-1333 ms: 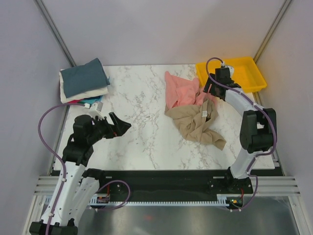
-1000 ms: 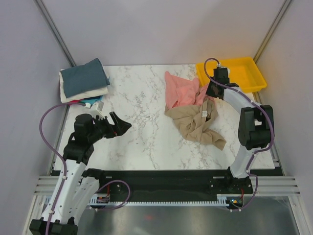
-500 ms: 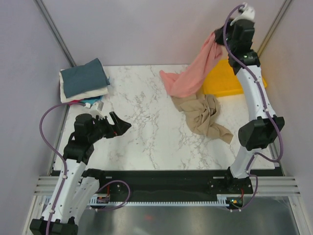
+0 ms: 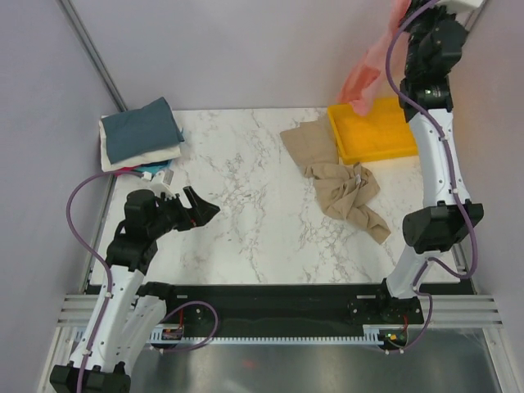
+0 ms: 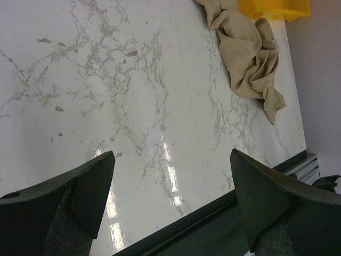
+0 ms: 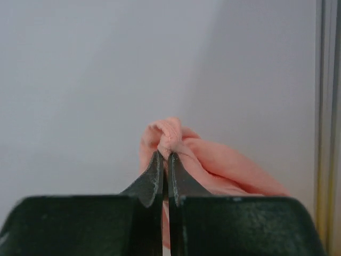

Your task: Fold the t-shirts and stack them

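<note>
My right gripper (image 4: pixel 407 15) is raised high at the back right, shut on a bunched fold of the salmon-pink t-shirt (image 4: pixel 366 75), which hangs in the air above the tray's corner. In the right wrist view the fingers (image 6: pixel 165 157) pinch the pink cloth (image 6: pixel 213 165) against the plain wall. A crumpled tan t-shirt (image 4: pixel 340 184) lies on the marble right of centre and also shows in the left wrist view (image 5: pixel 250 50). Folded t-shirts, slate-blue on top of cream, are stacked (image 4: pixel 139 135) at the back left. My left gripper (image 4: pixel 201 209) hovers open and empty over the near left (image 5: pixel 171 154).
A yellow plastic tray (image 4: pixel 385 147) sits at the back right, touching the tan shirt, and its corner shows in the left wrist view (image 5: pixel 274 8). The table's dark front rail (image 5: pixel 213 213) lies just below the left fingers. Grey walls close in three sides.
The right gripper closed on the pink shirt and swung it up off the table to the top right. The tan shirt got tugged and now lies uncovered. The left arm stayed still.
</note>
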